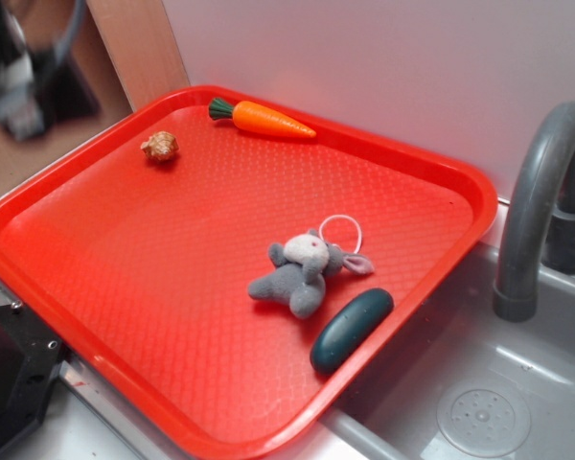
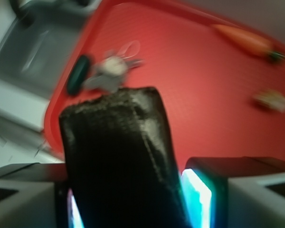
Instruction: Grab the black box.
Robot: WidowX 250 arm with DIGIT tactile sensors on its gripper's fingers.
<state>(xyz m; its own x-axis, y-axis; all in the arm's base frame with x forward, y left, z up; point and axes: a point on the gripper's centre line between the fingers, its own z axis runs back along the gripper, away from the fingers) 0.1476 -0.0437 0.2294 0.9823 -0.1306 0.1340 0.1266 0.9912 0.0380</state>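
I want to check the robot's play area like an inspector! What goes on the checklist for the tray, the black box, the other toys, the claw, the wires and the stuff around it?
Surface: red tray, textured, partly overhanging a grey sink.
Job's things: black box, wrinkly, held between the gripper's fingers in the wrist view, above the tray.
Clutter: toy carrot by the far rim; small tan lump; grey plush bunny; dark teal pebble by the tray's right rim.
Grippers: gripper shut on the box.
Cables: a grey-blue one by the gripper.
Surroundings: grey faucet, white back wall.
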